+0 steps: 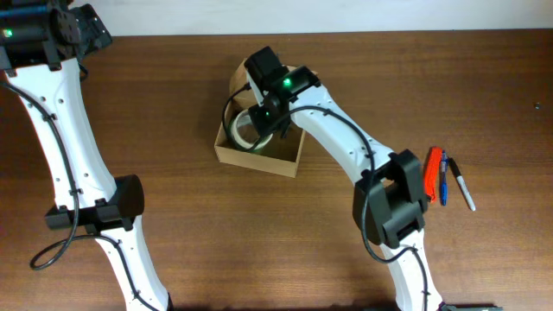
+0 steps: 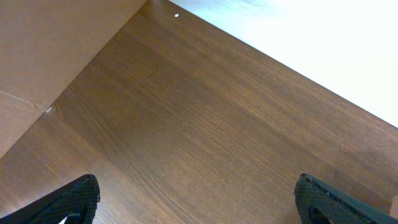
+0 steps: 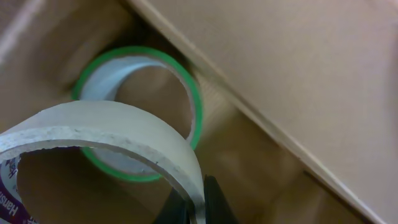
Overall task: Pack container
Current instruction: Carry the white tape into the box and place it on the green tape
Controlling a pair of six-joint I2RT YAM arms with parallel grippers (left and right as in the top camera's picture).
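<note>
The tan cardboard container (image 1: 285, 161) stands open on the wooden table with its flap lid up at the back. My right gripper (image 1: 264, 121) hangs over its left part, shut on the wall of a white tape roll (image 3: 118, 127), also visible in the overhead view (image 1: 248, 131). In the right wrist view its fingers (image 3: 196, 205) pinch the roll's rim. Below it a green-edged tape roll (image 3: 193, 99) lies on the box floor. My left gripper (image 2: 196, 202) is open and empty over bare table at the far left corner.
An orange-handled tool (image 1: 433, 174), a blue pen (image 1: 443, 180) and a black marker (image 1: 462, 186) lie at the right side of the table. The container's raised flap (image 3: 298, 81) stands close beside my right gripper. A cardboard sheet (image 2: 37, 56) sits left of my left gripper.
</note>
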